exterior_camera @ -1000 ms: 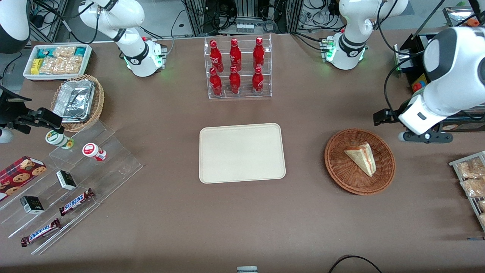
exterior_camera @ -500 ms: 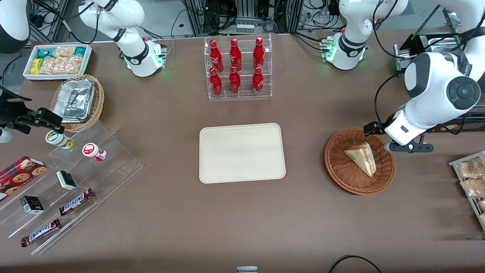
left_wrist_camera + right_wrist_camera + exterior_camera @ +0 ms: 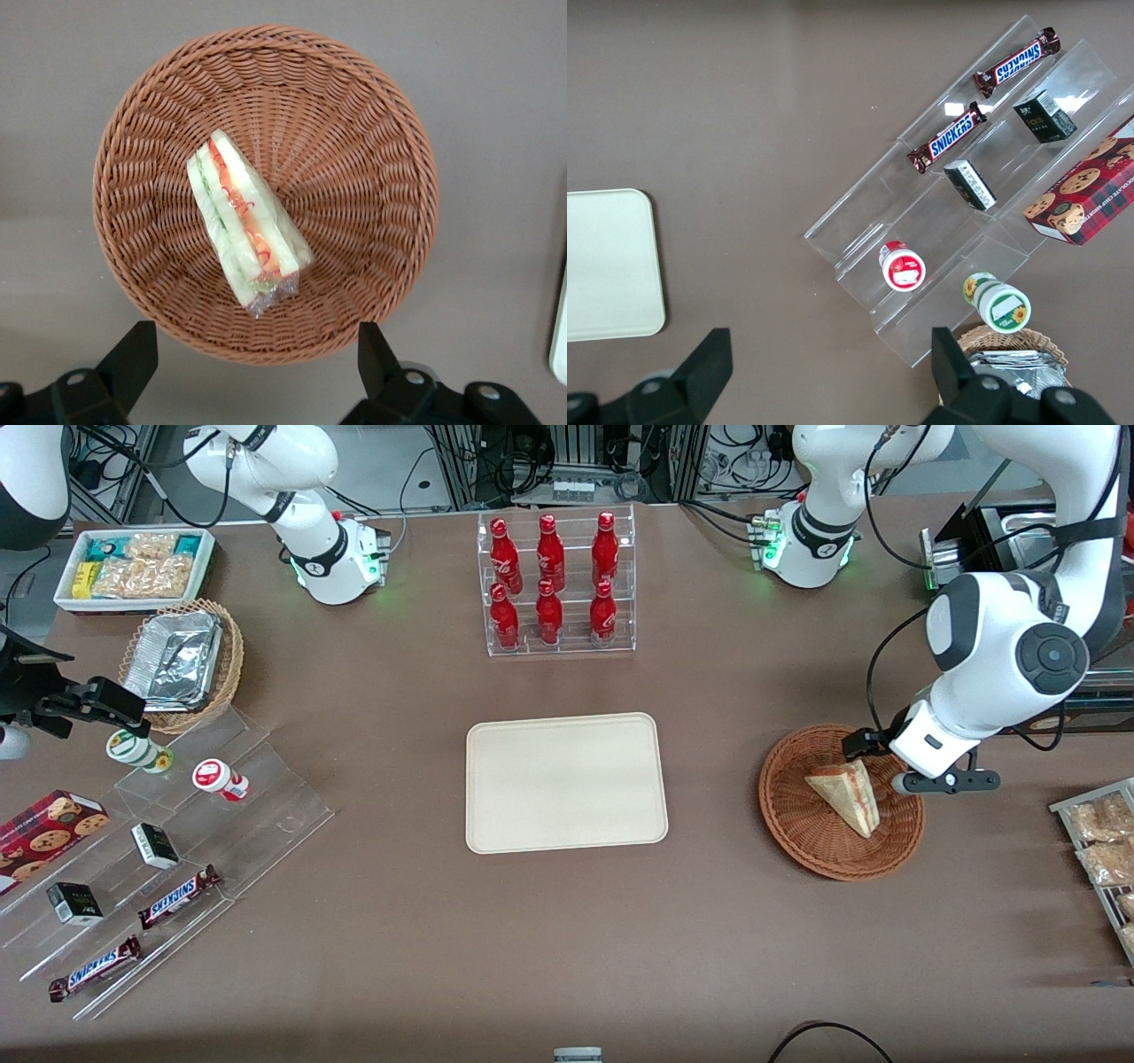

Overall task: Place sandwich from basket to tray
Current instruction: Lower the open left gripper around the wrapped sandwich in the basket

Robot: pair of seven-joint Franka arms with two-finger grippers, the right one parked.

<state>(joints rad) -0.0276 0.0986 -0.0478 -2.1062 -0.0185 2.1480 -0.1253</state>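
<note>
The sandwich (image 3: 846, 795), a pale bread wedge with a red and light filling stripe, lies in the round reddish-brown wicker basket (image 3: 791, 815). The left wrist view shows the sandwich (image 3: 246, 221) wrapped in clear film, in the basket (image 3: 372, 177). My gripper (image 3: 917, 766) hangs above the basket's rim on the working arm's side, well above the sandwich. It is open and empty (image 3: 252, 359), its fingers (image 3: 133, 359) spread wide. The cream-beige tray (image 3: 565, 782) lies flat mid-table, toward the parked arm's end from the basket.
A clear rack of red bottles (image 3: 555, 583) stands farther from the front camera than the tray. A rack of snack packets (image 3: 1101, 841) sits at the working arm's end. Clear stepped shelves with candy bars (image 3: 168, 841) and a tan basket with foil trays (image 3: 182, 660) lie toward the parked arm's end.
My arm has swung in and down from the working arm's end of the table, so the gripper now hangs over the basket's rim. Sandwich, basket and tray have not moved.
</note>
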